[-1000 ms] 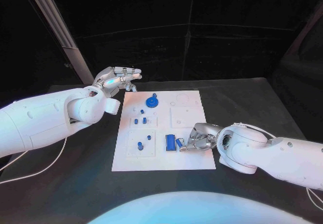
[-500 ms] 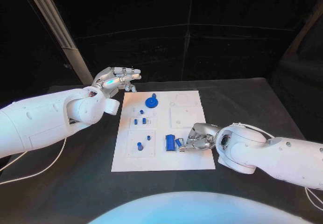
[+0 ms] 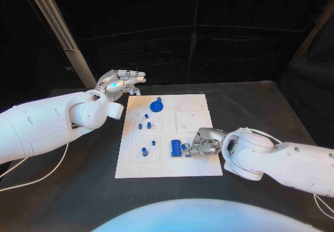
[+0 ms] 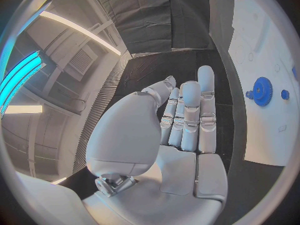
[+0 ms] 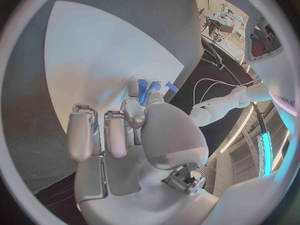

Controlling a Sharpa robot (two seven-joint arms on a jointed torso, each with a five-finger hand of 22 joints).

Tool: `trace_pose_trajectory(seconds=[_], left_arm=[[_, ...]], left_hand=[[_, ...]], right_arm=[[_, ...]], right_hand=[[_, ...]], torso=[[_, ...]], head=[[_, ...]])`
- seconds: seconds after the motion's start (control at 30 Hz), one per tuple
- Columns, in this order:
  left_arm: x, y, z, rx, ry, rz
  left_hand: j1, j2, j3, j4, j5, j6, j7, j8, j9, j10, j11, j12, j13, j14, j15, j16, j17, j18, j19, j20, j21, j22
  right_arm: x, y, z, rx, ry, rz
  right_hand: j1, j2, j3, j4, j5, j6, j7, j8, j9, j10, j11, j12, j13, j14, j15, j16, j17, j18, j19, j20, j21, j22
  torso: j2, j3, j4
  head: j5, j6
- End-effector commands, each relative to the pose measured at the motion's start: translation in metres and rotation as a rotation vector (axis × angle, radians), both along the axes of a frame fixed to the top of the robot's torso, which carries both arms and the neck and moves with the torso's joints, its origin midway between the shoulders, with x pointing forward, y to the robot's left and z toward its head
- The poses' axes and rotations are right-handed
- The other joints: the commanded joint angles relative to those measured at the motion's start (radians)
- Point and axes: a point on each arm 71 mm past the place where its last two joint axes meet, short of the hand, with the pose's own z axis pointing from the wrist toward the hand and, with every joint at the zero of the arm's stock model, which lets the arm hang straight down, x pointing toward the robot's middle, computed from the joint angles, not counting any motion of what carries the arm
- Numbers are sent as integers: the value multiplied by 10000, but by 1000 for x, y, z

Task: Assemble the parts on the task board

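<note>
The task board [image 3: 198,164], a flat white rectangular plate, lies in the middle of the black tabletop [image 3: 257,104], its long sides running from the near edge toward the far edge. We see bare black surface all round it, widest toward the tabletop's right edge and near the front.

On the board, a round blue gear [image 3: 157,105] sits near the far end; it also shows in the left wrist view [image 4: 262,90]. Small blue pegs [image 3: 144,125] stand in square recesses down the board's left half. A longer blue block [image 3: 176,147] lies near the board's near end, just beside our right hand.

Our left hand [image 3: 122,81] hovers off the board's far left corner, above the tabletop. Its silver fingers [image 4: 190,112] lie straight and side by side, released, holding nothing.

Our right hand [image 3: 201,144] reaches over the board's near right part, fingers pointing toward the blue block. In the right wrist view, the thumb and a finger meet round a small blue part [image 5: 145,91], pinching it just above the white surface. The other fingers [image 5: 81,132] hang loosely curled beside it.
</note>
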Motion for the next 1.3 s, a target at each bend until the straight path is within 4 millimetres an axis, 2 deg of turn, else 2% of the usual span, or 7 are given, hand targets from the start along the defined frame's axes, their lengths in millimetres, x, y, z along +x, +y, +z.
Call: trace_pose_trajectory(seconds=[0.03,0.23,0.57,0.83,1.07,1.23,1.3], left_arm=[[0,-1,1,-102,-23,-104],[0,-2,1,-104,-20,-115],[0,-2,1,-99,-8,-120],[0,-2,1,-95,-4,-119],[0,-2,1,-93,-4,-116],[0,-2,1,-90,-3,-109],[0,-2,1,-89,-2,-107]], left_hand=[[-25,-12,83,-2,39,-36,46,41,-8,-67,-32,32,-9,-84,-4,-46,-9,53,-21,2,-36,-10],[-25,-12,83,-2,39,-36,46,41,-8,-67,-32,32,-9,-84,-4,-46,-9,53,-21,2,-36,-10],[-25,-12,83,-2,39,-36,46,41,-8,-67,-32,32,-9,-84,-4,-46,-9,53,-21,2,-36,-10],[-25,-12,83,-2,39,-36,46,41,-8,-67,-32,32,-9,-84,-4,-46,-9,53,-21,2,-36,-10],[-29,-16,97,-9,39,-40,46,45,-8,-73,-31,40,-10,-97,-3,-50,-22,53,-27,3,-43,-12],[-29,-16,97,-9,39,-40,46,45,-8,-73,-31,40,-10,-97,-3,-50,-22,53,-27,3,-43,-12],[-29,-16,97,-9,39,-40,46,45,-8,-73,-31,40,-10,-97,-3,-50,-22,53,-27,3,-43,-12]], right_arm=[[1,1,1,188,-105,-79],[3,1,0,64,-163,-136],[6,0,-1,-472,-424,-225],[6,3,-1,-673,-492,-103],[7,5,-1,-717,-621,-49],[7,7,0,-693,-655,-28],[7,8,0,-660,-629,-27]], right_hand=[[-21,109,-91,0,111,-49,-46,12,14,61,28,39,14,722,-76,65,852,-98,113,-75,29,221],[-5,93,-102,-14,144,-50,-48,11,15,64,26,48,22,722,-77,66,854,-100,116,-76,34,230],[240,-86,-175,-146,20,-30,-56,18,29,86,17,86,57,724,-83,70,862,-102,123,-80,39,244],[296,-213,-270,-172,-123,-11,-53,23,37,101,20,106,76,729,-83,89,893,-101,122,-80,34,239],[277,-218,-294,-151,-142,-4,-52,25,39,106,21,117,85,729,-82,89,894,-100,122,-80,33,239],[261,-63,-290,-47,378,12,-68,17,39,124,8,130,103,734,-89,105,920,-101,126,-85,34,246],[350,89,-207,-50,699,17,-84,10,37,137,-6,154,123,739,-99,121,945,-101,130,-91,36,252]], torso=[[-1,-1,9],[3,-1,-2],[2,2,13],[2,3,-3],[2,0,-6],[0,0,3],[2,1,5]], head=[[-3,6],[3,10],[12,-3],[23,-17],[4,-21],[-8,-18],[-6,-18]])
